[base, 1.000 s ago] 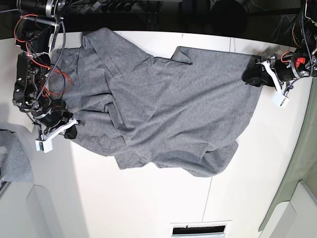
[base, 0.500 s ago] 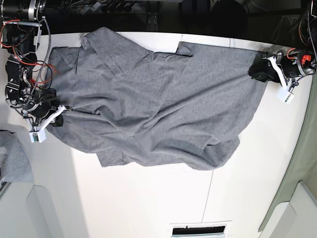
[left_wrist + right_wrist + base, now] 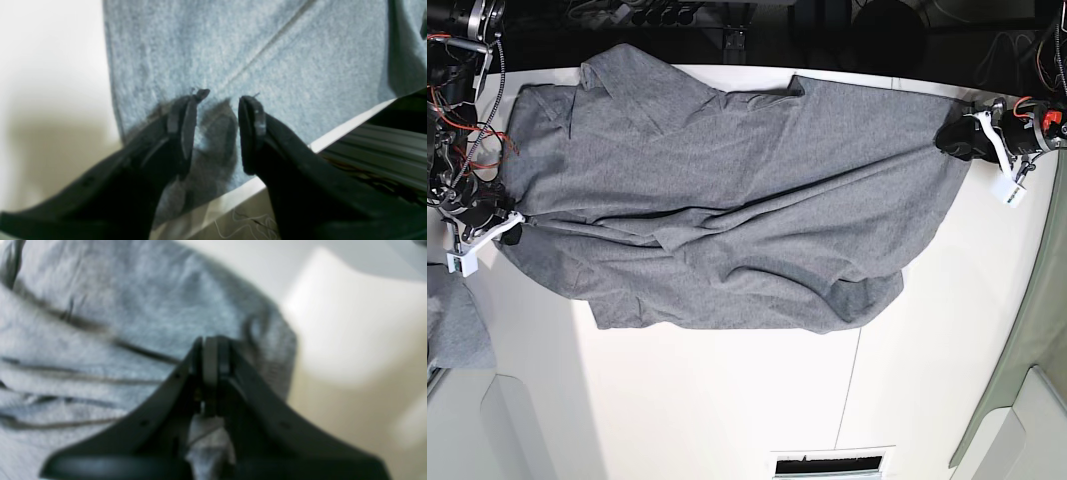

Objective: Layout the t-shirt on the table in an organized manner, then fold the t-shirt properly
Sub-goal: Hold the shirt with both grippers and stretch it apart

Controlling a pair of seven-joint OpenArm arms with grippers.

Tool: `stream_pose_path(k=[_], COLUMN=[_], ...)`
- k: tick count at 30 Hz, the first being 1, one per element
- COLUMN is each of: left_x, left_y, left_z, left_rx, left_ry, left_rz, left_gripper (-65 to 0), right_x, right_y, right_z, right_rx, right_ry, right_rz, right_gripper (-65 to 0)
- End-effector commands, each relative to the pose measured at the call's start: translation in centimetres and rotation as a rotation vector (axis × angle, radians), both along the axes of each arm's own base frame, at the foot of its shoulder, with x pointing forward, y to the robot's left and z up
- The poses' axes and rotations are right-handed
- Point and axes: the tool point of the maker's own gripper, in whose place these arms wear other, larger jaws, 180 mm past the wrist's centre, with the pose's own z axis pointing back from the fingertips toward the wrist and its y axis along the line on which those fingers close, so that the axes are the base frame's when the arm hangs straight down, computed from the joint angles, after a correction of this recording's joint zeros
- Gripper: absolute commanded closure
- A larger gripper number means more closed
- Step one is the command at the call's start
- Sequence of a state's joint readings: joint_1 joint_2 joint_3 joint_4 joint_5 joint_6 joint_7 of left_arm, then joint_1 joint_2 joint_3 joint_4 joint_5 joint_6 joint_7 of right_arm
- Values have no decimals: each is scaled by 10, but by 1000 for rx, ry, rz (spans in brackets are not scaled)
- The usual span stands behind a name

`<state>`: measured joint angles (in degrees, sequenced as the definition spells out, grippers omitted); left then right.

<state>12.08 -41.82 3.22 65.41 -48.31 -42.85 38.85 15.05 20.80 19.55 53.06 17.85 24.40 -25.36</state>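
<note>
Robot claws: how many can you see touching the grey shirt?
2. The left gripper is at the t-shirt corner on the base view's right; the right gripper pinches its edge on the left.

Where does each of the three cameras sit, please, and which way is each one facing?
Base: overhead, looking down on the table and the spread t-shirt; both arms show at the sides.
Left wrist: behind the left end effector, looking along its parted fingers at the cloth's corner by the table edge.
Right wrist: behind the right end effector, closed on a pinch of wrinkled cloth.
Shared: all three views show the t-shirt; base also shows both end effectors.
</note>
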Motion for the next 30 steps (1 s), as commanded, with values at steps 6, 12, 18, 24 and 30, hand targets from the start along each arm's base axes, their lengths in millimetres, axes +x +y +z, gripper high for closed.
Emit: stream_pose_path(k=[6, 12, 18, 24, 30], left_x=[8, 46, 53, 33, 1], left_y=[17, -8, -36, -46, -24], left_z=[25, 56, 40, 10, -18], left_rx=[102, 57, 57, 39, 63], left_ry=[3, -175, -224, -139, 4], left_rz=[-68, -100, -116, -86, -30], left_gripper=[-240, -240, -240, -240, -240], right_x=[39, 57, 51, 29, 26], right_y=[-5, 24, 66, 80, 54], right_z=[65, 82, 43, -8, -8], right_rx=[-2, 22, -3, -131, -172], right_ry=[-207, -274, -202, -63, -44], right_rz=[10, 42, 122, 243, 206], right_gripper=[0, 0, 0, 0, 0])
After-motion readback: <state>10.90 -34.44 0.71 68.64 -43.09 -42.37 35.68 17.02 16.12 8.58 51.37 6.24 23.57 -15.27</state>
